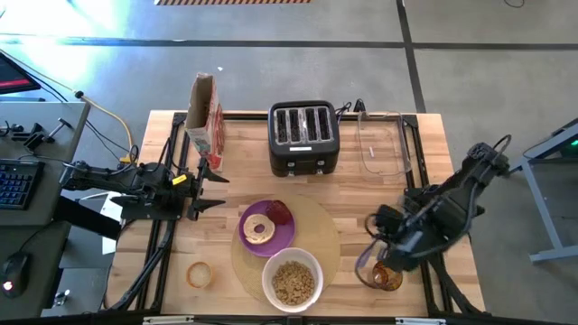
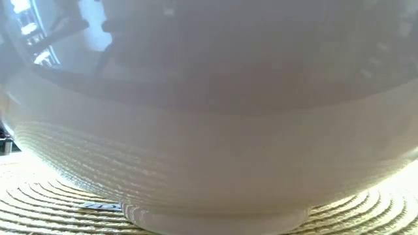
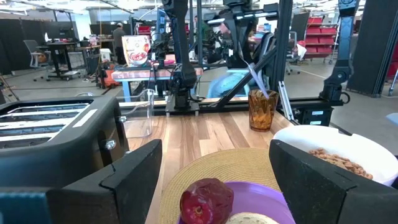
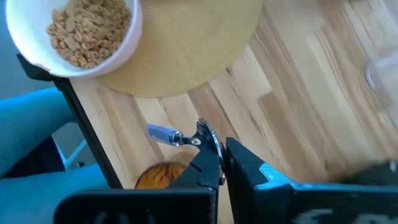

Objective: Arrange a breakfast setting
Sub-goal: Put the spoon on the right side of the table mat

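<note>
Wooden tabletop (image 1: 424,162) carries round tan mat (image 1: 321,236); purple plate (image 1: 280,236) with bagel (image 1: 259,228) and red fruit (image 1: 279,213), white bowl (image 1: 293,280) of cereal (image 1: 293,283).

Right tool (image 4: 221,163) pinched together on spoon (image 4: 163,134) above amber cup (image 1: 386,275), off mat's right edge. Likely step: place spoon; lower slowly, avoid tipping cup.

Left tool (image 1: 219,190) apart, empty, waiting left of plate.

Low view: bowl wall and mat.

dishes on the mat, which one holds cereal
The white bowl at the mat's near edge holds tan cereal; the small purple plate carries a bagel and red fruit.
</note>
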You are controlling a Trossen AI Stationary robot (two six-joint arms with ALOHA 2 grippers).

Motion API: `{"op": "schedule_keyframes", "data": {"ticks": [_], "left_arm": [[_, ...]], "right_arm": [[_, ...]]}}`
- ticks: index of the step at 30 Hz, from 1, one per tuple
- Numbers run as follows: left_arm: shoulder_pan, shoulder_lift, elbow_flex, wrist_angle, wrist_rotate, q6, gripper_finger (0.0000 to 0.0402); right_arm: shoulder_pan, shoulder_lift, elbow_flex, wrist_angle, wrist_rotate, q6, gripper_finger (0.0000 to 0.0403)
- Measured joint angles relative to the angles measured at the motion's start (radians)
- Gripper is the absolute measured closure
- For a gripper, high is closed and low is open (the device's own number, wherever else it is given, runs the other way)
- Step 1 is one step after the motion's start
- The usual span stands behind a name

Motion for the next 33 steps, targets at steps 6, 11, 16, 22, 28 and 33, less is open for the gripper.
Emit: {"op": "schedule_keyframes", "data": {"ticks": [6, 11, 16, 22, 28, 33], "left_arm": [[0.0, 0.0, 0.0, 0.0, 0.0, 0.0, 0.0115], [0.0, 0.0, 0.0, 0.0, 0.0, 0.0, 0.0115], [0.0, 0.0, 0.0, 0.0, 0.0, 0.0, 0.0115], [0.0, 0.0, 0.0, 0.0, 0.0, 0.0, 0.0115], [0.0, 0.0, 0.0, 0.0, 0.0, 0.0, 0.0115], [0.0, 0.0, 0.0, 0.0, 0.0, 0.0, 0.0115]], "right_arm": [[-0.152, 0.0, 0.0, 0.091, -0.071, -0.267, 0.0403], [-0.271, 0.0, 0.0, 0.129, -0.153, -0.444, 0.0403], [-0.372, -0.001, -0.009, 0.177, -0.255, -0.603, 0.0403], [-0.469, -0.001, -0.098, 0.272, -0.36, -0.734, 0.0403], [-0.53, -0.001, -0.209, 0.404, -0.463, -0.826, 0.0403], [-0.57, 0.0, -0.304, 0.517, -0.551, -0.872, 0.0403]]}}
